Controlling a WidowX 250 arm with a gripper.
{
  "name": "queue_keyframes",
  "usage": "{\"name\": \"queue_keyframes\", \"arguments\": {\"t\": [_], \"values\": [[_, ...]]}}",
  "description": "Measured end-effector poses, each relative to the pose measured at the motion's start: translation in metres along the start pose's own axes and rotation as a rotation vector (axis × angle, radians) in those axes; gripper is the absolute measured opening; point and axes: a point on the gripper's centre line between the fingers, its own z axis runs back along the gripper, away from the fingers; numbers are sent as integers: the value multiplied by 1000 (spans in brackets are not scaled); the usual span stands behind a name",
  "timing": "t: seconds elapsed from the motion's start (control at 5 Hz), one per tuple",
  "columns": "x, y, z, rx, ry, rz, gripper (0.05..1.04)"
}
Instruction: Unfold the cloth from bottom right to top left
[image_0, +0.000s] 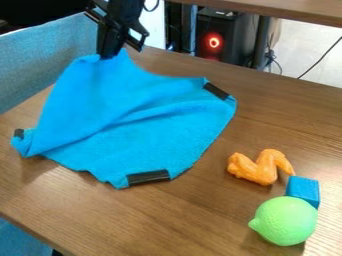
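Because the unfolding runs toward top left, gripper (123, 51) pinches cloth (137, 117) by its raised corner at 11 o'clock. Lower edge rests on table (150, 220) toward 7, probably anchoring the spread; lime (285, 220) sits clear, between 4 and 5.

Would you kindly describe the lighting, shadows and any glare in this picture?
Camera view: bright, pale floor at upper right; a red light glowing in the dark area behind the table; soft shadows on the wood beside the lower left of the cloth and under the green lime; the black gripper shows little detail.
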Motion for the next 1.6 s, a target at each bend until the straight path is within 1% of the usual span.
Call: {"name": "queue_keyframes", "arguments": {"t": [0.2,0.4,0.6,0.8,1.0,1.2,1.4,1.6], "values": [[3,4,4,12,-65,-130,50],[-2,21,6,-4,-64,-198,50],[4,26,11,-12,-101,-249,50],[12,37,21,0,-148,-280,50],[19,43,10,-4,-144,-329,50],[25,45,5,-10,-160,-390,50],[29,49,2,-13,-190,-398,50],[32,48,-9,-29,-225,-402,50]]}}
